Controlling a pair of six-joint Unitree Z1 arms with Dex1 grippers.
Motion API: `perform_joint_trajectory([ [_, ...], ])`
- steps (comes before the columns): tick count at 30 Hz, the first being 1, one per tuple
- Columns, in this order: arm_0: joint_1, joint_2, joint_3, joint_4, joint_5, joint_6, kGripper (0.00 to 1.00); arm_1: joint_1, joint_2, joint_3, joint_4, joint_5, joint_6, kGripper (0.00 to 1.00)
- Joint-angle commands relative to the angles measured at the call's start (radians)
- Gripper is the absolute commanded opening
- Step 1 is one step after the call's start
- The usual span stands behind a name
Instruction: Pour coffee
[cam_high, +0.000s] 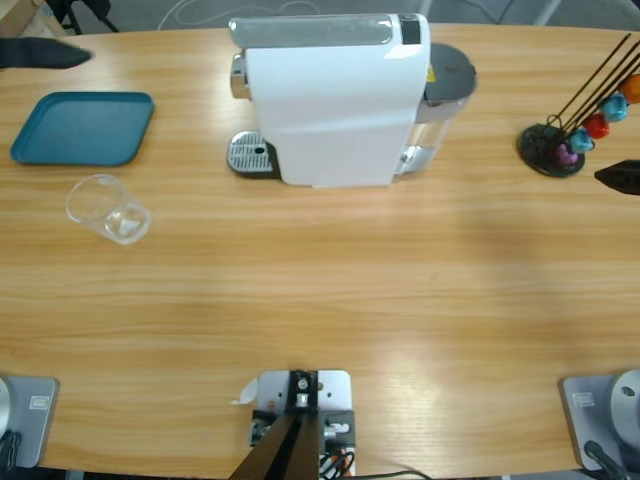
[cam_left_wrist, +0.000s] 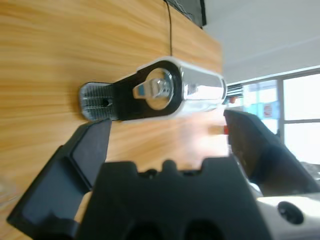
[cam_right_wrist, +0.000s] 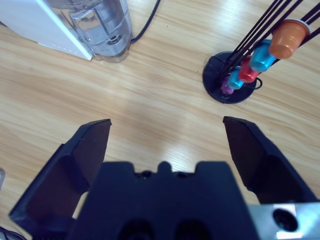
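No coffee shows in any view. An empty clear glass (cam_high: 108, 208) stands on the table at the left. The white coffee machine (cam_high: 335, 100) sits at the back middle, with its metal drip grate (cam_high: 250, 155) on its left side and its water tank (cam_high: 440, 100) on its right. My left gripper (cam_high: 40, 52) is at the far upper left edge. In the left wrist view it (cam_left_wrist: 167, 120) is open and looks at the machine's spout (cam_left_wrist: 155, 90) over the drip grate (cam_left_wrist: 95, 102). My right gripper (cam_high: 620, 175) is at the right edge, open (cam_right_wrist: 167, 121) and holding nothing.
A teal tray (cam_high: 85, 128) lies at the back left, behind the glass. A black capsule stand (cam_high: 550, 145) with coloured capsules (cam_right_wrist: 260, 57) is at the back right, close to the right gripper. The machine's cable (cam_right_wrist: 145, 22) runs off past the water tank (cam_right_wrist: 102, 27).
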Motion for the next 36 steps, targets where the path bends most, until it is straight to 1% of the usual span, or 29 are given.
perform_joint_trajectory([
  [1, -0.021, 0.287, -0.112, -0.099, -0.175, -0.041, 0.996, 0.009, -0.023, 0.049, -0.020, -0.005, -0.009, 1.000],
  [6, -0.051, 0.379, -0.166, -0.115, -0.199, -0.031, 0.994, 0.009, -0.020, 0.049, -0.021, -0.007, -0.009, 1.000],
  [7, -0.058, 0.397, -0.173, -0.126, -0.216, -0.032, 0.974, 0.009, -0.020, 0.050, -0.024, -0.007, -0.009, 1.000],
  [8, -0.067, 0.408, -0.179, -0.133, -0.230, -0.032, 0.903, 0.009, -0.018, 0.054, -0.031, -0.007, -0.009, 1.000],
  [9, -0.081, 0.412, -0.183, -0.136, -0.232, -0.031, 0.808, 0.009, -0.015, 0.055, -0.034, -0.007, -0.009, 1.000],
  [10, -0.090, 0.414, -0.183, -0.136, -0.234, -0.031, 0.761, 0.009, -0.014, 0.055, -0.034, -0.007, -0.009, 1.000],
  [13, -0.096, 0.412, -0.181, -0.136, -0.248, -0.031, 0.724, 0.009, -0.014, 0.055, -0.035, -0.006, -0.009, 1.000],
  [14, -0.096, 0.412, -0.179, -0.135, -0.248, -0.031, 0.685, 0.009, -0.013, 0.055, -0.034, -0.006, -0.009, 1.000],
  [15, -0.095, 0.414, -0.178, -0.135, -0.248, -0.030, 0.604, 0.009, -0.011, 0.055, -0.035, -0.006, -0.009, 1.000],
  [18, -0.094, 0.410, -0.185, -0.136, -0.246, -0.019, 0.589, 0.009, -0.009, 0.053, -0.034, -0.006, -0.009, 1.000],
  [20, -0.092, 0.402, -0.189, -0.136, -0.245, -0.019, 0.512, 0.009, -0.010, 0.054, -0.035, -0.006, -0.009, 1.000],
  [22, -0.089, 0.396, -0.187, -0.134, -0.247, -0.019, 0.486, 0.009, -0.010, 0.058, -0.042, -0.006, -0.009, 1.000],
  [23, -0.088, 0.393, -0.184, -0.135, -0.247, -0.019, 0.404, 0.009, -0.009, 0.060, -0.045, -0.006, -0.009, 1.000],
  [24, -0.089, 0.392, -0.182, -0.135, -0.247, -0.019, 0.300, 0.009, -0.009, 0.060, -0.046, -0.006, -0.009, 1.000],
  [25, -0.090, 0.392, -0.179, -0.135, -0.249, -0.021, 0.235, 0.009, -0.009, 0.060, -0.047, -0.006, -0.009, 1.000],
  [26, -0.090, 0.393, -0.177, -0.134, -0.256, -0.023, 0.230, 0.009, -0.008, 0.061, -0.047, -0.006, -0.009, 1.000],
  [28, -0.091, 0.397, -0.171, -0.134, -0.279, -0.025, 0.049, 0.009, -0.007, 0.061, -0.049, -0.006, -0.009, 1.000],
  [29, -0.090, 0.397, -0.165, -0.134, -0.284, -0.025, 0.003, 0.009, -0.005, 0.063, -0.053, -0.006, -0.009, 1.000],
  [36, -0.087, 0.402, -0.169, -0.134, -0.302, 0.003, 0.000, 0.009, -0.001, 0.065, -0.057, -0.006, -0.009, 1.000],
])
